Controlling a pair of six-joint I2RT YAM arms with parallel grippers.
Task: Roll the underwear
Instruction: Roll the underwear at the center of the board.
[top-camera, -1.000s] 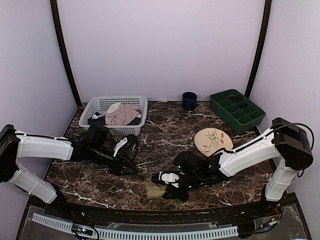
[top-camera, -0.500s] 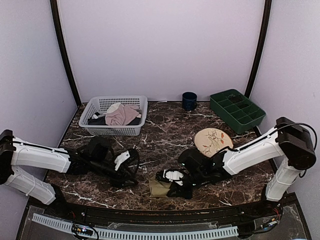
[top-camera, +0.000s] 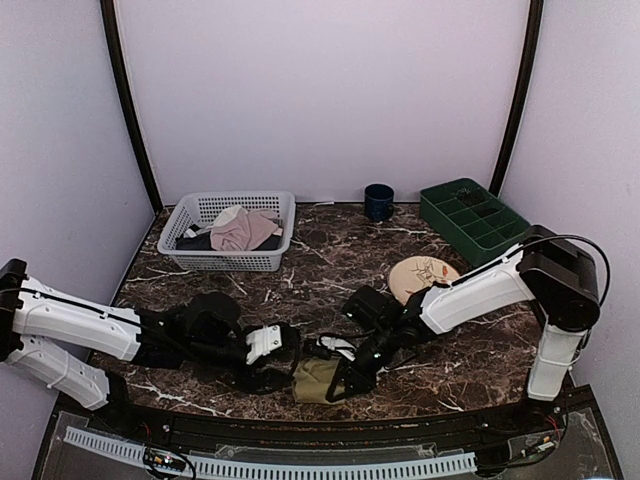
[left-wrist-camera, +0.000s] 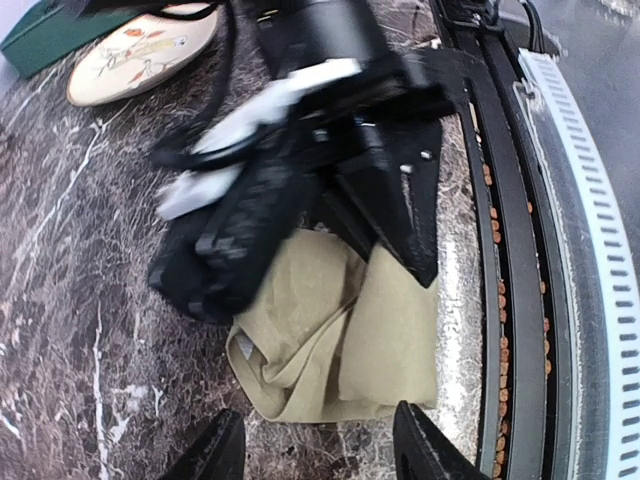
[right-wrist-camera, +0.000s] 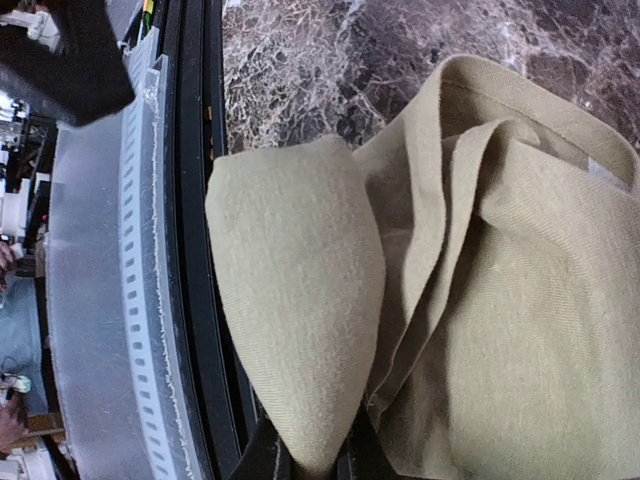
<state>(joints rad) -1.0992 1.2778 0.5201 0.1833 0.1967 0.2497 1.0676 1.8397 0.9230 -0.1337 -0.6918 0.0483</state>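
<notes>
Olive-khaki underwear (top-camera: 318, 382) sits bunched at bottom centre of the top view, on the tabletop (top-camera: 330, 270) by its front edge, between both arms. From frame right the right gripper (top-camera: 352, 372) is on it, pressed together on a fold of cloth. From frame left the left gripper (left-wrist-camera: 315, 430) faces it, spread, holding nothing, just short of the near hem. Long axis looks roughly parallel to the front edge, and the right arm is nearer.

In the top view the right gripper (top-camera: 342, 378) hid the far part of the underwear (top-camera: 310, 383) near the counter's front edge. The left wrist view blurred that gripper and cropped the plate (left-wrist-camera: 140, 55) at its top. In the right wrist view the underwear ran off the right side, and its own jaws barely showed.
</notes>
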